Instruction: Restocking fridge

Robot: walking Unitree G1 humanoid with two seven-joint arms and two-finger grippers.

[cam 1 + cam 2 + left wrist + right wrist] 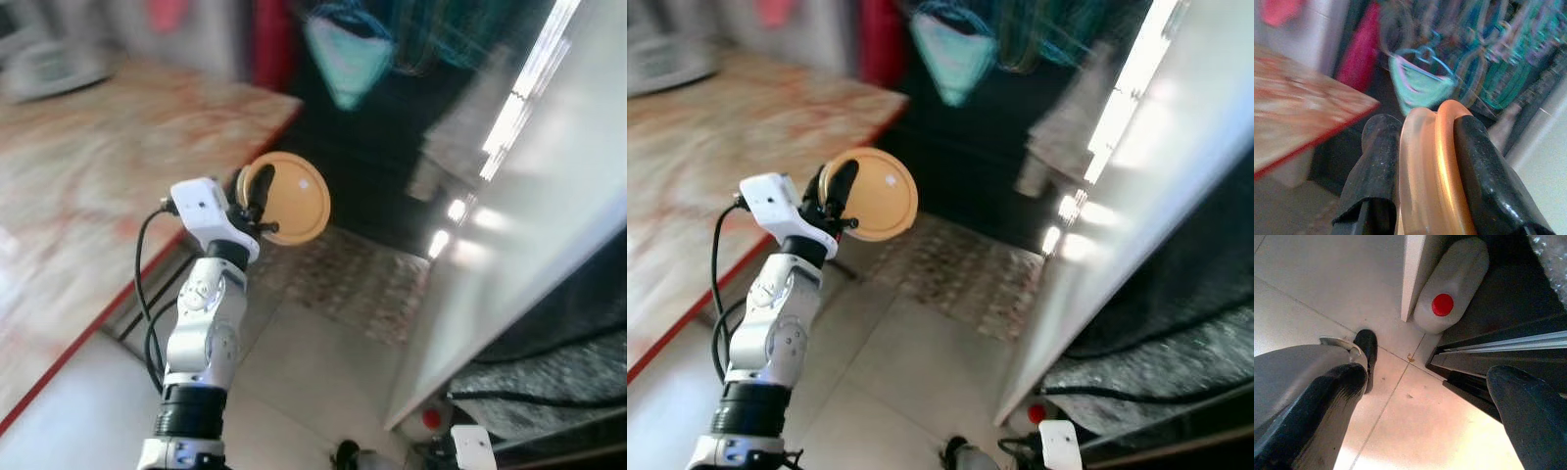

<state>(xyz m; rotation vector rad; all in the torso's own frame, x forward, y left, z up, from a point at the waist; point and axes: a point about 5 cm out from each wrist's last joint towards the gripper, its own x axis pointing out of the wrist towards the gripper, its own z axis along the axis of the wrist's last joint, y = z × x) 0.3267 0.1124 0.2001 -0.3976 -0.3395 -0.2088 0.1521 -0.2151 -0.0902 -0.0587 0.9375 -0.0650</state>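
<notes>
1. Left eye view: the left gripper is raised beside the marbled desk, its fingers clenched on a round orange lid held on edge above the tiled floor. A white door panel slants at the right.
2. Right eye view: the same scene.
3. Left wrist view: both black fingers press the lid's rim.
4. Right wrist view: the right gripper hangs low, fingers released, over the floor near a white jug with a red cap.

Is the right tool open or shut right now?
Open. In the right wrist view its two black fingers stand wide apart with bare floor tiles between them, holding nothing; a white jug with a red cap lies beyond.
</notes>
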